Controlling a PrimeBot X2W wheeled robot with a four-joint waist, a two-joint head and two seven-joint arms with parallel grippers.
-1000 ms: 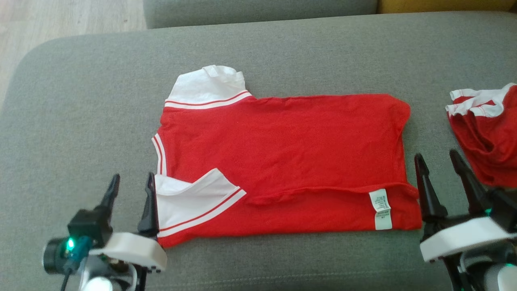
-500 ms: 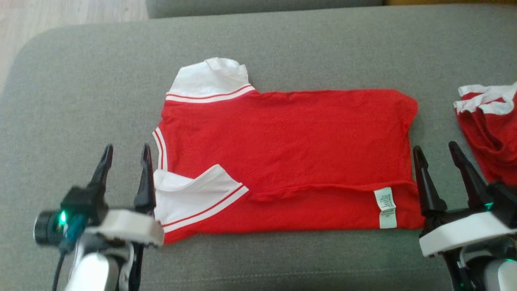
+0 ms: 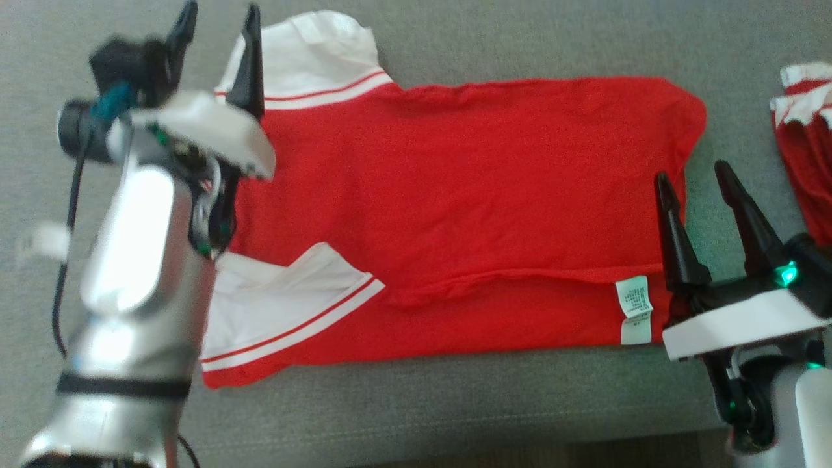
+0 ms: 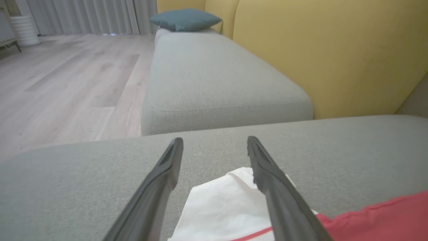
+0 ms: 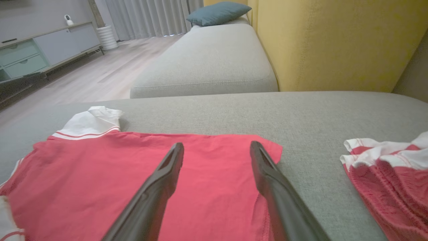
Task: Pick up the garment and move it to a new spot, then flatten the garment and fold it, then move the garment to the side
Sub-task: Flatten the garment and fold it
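From the head: looks like the fold step, with the red shirt flat in the middle of the grey sofa seat, near side already turned over (tag showing). Left claw wide apart and empty, up by the far white sleeve. Right claw wide apart and empty, just beside the shirt's right edge.

From the left wrist: probably needs a pinch on that sleeve, low between the fingers. Lots of bare seat beyond.

From the right wrist: calls for care on the right, with another red pile near.
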